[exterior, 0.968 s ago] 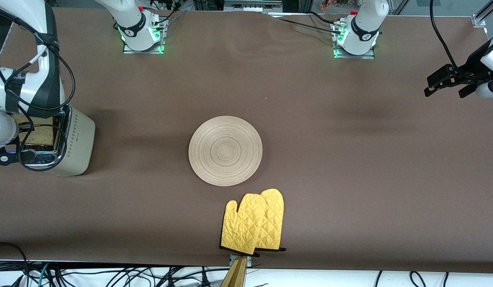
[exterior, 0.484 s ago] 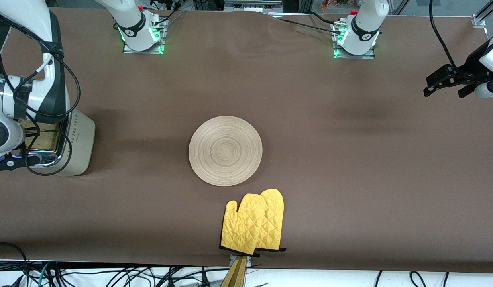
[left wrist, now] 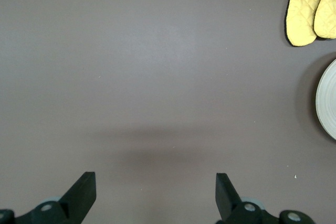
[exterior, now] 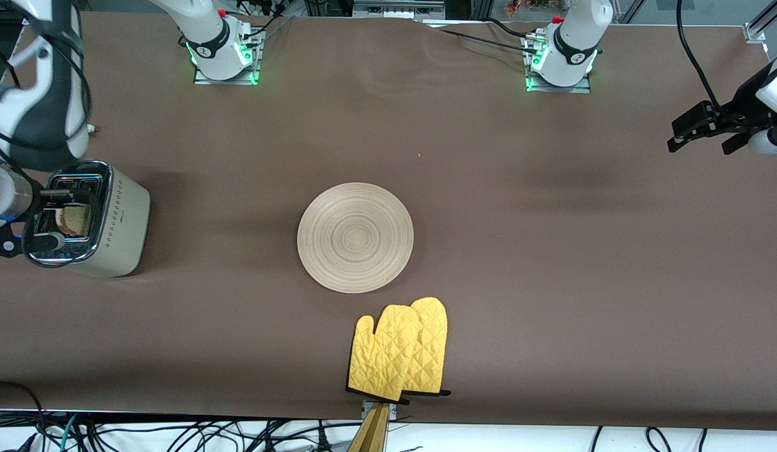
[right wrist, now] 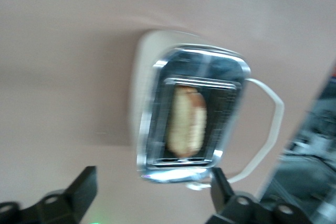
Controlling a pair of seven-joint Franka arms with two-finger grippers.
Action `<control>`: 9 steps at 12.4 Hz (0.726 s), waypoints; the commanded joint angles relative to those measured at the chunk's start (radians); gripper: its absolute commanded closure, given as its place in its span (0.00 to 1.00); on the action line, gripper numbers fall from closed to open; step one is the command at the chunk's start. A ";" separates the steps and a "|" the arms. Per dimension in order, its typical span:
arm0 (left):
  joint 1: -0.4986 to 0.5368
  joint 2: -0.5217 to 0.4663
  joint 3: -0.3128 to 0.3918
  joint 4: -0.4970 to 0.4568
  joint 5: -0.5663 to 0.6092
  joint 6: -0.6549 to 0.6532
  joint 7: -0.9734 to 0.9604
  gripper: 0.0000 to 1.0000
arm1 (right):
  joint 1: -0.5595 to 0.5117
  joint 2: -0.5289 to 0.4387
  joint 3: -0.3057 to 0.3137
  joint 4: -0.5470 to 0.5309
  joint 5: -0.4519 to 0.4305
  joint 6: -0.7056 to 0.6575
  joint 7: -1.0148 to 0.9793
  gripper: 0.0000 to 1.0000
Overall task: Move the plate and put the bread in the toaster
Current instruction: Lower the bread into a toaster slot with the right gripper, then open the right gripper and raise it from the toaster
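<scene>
My right pincer (right wrist: 149, 195) hangs in the air over the toaster (exterior: 105, 220), its fingers (right wrist: 84, 187) spread wide apart and holding nothing, touching nothing. The toaster stands at the right arm's end of the bench (exterior: 551, 251), close to that short edge. In the right wrist view its chrome top (right wrist: 194, 108) faces up at me, and the bread (right wrist: 186, 121) sits down inside a slot, on edge, well clear of my fingers. The white cord (right wrist: 265, 129) loops out from the toaster's side.

My left pincer (left wrist: 155, 195) waits above bare bench near the left arm's end, fingers (left wrist: 84, 187) likewise wide apart and empty; in the front view it shows at that end as a dark claw (exterior: 705, 129).

The plate (exterior: 355, 237) lies flat around the middle of the bench, nothing on it. A pair of yellow oven mitts (exterior: 401, 355) lies nearer to the front camera than the plate, just beside it but not touching, their cuffs at the bench's front edge.
</scene>
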 commanded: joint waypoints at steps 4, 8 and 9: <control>-0.006 0.013 -0.010 0.030 0.014 -0.010 0.002 0.00 | 0.003 -0.071 0.009 0.085 0.192 -0.123 0.012 0.00; -0.009 0.011 -0.013 0.030 0.014 -0.012 -0.007 0.00 | -0.183 -0.245 0.244 -0.155 0.165 0.042 0.018 0.00; -0.009 0.011 -0.010 0.030 0.012 -0.013 -0.006 0.00 | -0.267 -0.302 0.356 -0.228 0.113 0.075 0.023 0.00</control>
